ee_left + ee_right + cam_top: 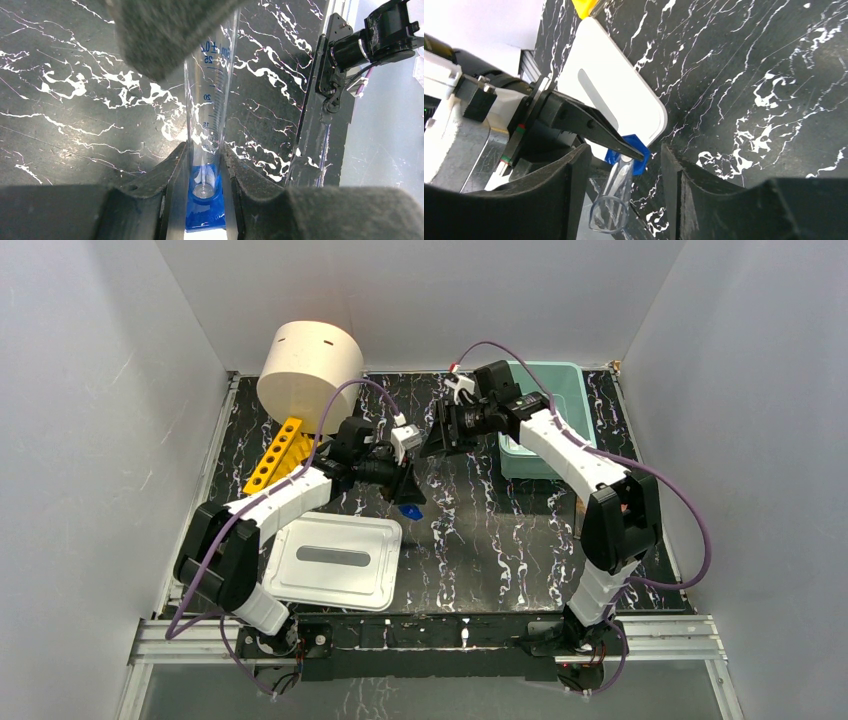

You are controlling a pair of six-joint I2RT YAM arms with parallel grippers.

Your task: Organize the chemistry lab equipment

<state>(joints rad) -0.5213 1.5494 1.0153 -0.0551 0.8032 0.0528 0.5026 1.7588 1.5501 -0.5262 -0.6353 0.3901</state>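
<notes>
A clear graduated cylinder [207,110] with a blue base [410,511] hangs tilted over the dark marbled table. My left gripper [206,150] is shut on its lower end, just above the blue base [205,210]. My right gripper [625,150] is open around the cylinder's open mouth [610,212], with a gap on the right side. In the top view the right gripper [432,440] faces the left gripper [405,490] at mid-table. A yellow holed rack [275,455] lies at the back left.
A big cream cylinder [310,375] stands at the back left, beside the rack. A white rectangular lid [335,560] lies near the front left, under the left arm. A teal bin [545,415] sits at the back right.
</notes>
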